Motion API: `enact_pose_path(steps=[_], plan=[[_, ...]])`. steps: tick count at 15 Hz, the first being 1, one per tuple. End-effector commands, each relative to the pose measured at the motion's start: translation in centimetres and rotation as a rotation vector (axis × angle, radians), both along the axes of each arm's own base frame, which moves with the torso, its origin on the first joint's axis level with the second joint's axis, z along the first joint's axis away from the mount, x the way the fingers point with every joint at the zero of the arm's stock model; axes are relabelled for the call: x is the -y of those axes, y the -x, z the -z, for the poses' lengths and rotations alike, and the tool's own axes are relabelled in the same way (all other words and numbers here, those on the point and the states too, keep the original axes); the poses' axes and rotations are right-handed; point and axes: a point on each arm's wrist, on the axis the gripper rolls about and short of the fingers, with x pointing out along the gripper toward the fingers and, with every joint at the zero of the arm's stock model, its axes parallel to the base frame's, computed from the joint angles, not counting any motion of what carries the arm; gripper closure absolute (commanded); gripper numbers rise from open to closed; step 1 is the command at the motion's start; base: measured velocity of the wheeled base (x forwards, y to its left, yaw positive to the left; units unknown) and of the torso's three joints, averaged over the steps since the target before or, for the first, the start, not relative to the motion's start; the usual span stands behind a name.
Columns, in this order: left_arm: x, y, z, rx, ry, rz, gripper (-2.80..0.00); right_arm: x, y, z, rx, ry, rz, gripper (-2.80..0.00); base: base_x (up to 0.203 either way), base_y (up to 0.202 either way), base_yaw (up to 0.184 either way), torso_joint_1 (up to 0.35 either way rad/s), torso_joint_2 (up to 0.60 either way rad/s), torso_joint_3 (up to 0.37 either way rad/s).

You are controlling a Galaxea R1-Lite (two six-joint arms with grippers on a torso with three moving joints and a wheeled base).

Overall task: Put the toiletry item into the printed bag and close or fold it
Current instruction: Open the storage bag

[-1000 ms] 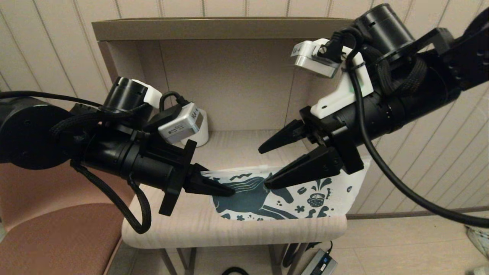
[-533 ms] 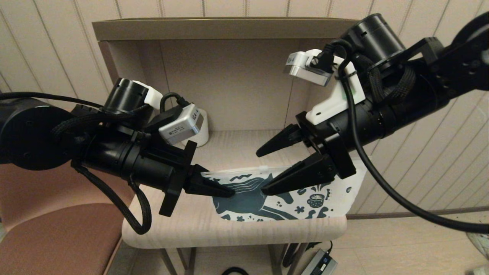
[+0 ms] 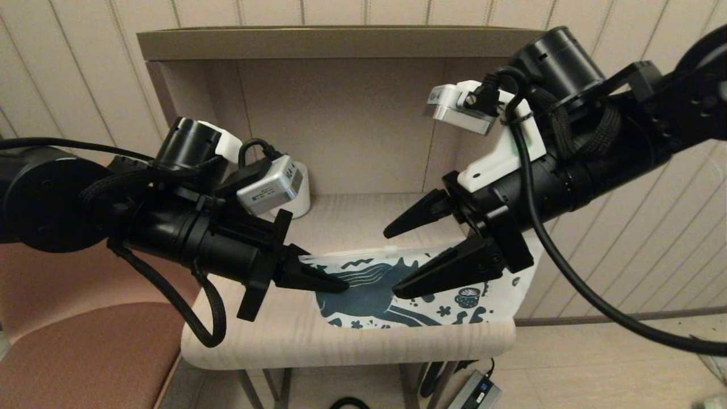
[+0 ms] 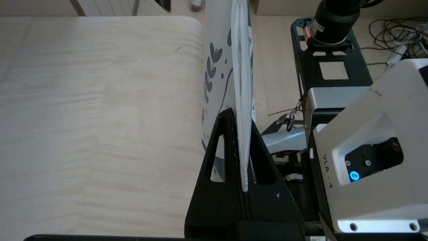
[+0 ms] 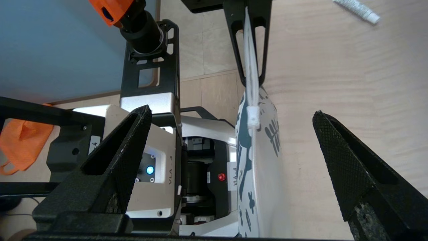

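Head view: left end effector (image 3: 335,286) pinches the printed bag's (image 3: 483,295) top corner; right end effector (image 3: 397,258) gapes empty above it. Thin, limp film; grip its zip edge. The toiletry item (image 5: 356,10) lies beyond the bag.

One printed bag (image 3: 392,284), one small white tube (image 5: 357,11), one white mug (image 3: 300,196), one wooden table (image 3: 272,335), two grippers: left (image 3: 326,281) and right (image 3: 392,261). One chair (image 3: 85,352) at nine o'clock.

My left gripper (image 4: 243,160) pinches the top edge of the bag (image 4: 220,67), which stands upright on edge over a pale wooden table (image 4: 93,110).
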Motion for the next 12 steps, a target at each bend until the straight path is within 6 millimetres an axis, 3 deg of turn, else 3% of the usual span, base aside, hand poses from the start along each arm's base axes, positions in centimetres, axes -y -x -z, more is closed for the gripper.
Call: enact_pose_path(steps=[1, 6, 7, 12], plan=[[0.15, -0.19, 0.28, -0.006, -0.002, 0.007, 0.0, 0.06, 0.14, 0.24, -0.007, 0.005, -0.007, -2.8, 0.0, 0.0, 0.0, 0.0, 0.0, 0.0], [0.2, -0.35, 0.39, -0.009, -0.004, 0.005, 0.0, -0.09, -0.18, 0.67, 0.006, -0.004, -0.006, -2.8, 0.0, 0.0, 0.0, 0.0, 0.0, 0.0], [0.2, -0.35, 0.39, -0.008, -0.004, 0.006, 0.0, -0.1, -0.18, 0.62, 0.007, -0.006, -0.005, 0.0, 0.0, 0.0, 0.0, 0.0, 0.0, 0.0], [0.19, -0.37, 0.35, -0.007, -0.003, 0.006, 0.0, -0.01, -0.06, 0.52, 0.008, -0.007, -0.005, 0.0, 0.0, 0.0, 0.0, 0.0, 0.0, 0.0]])
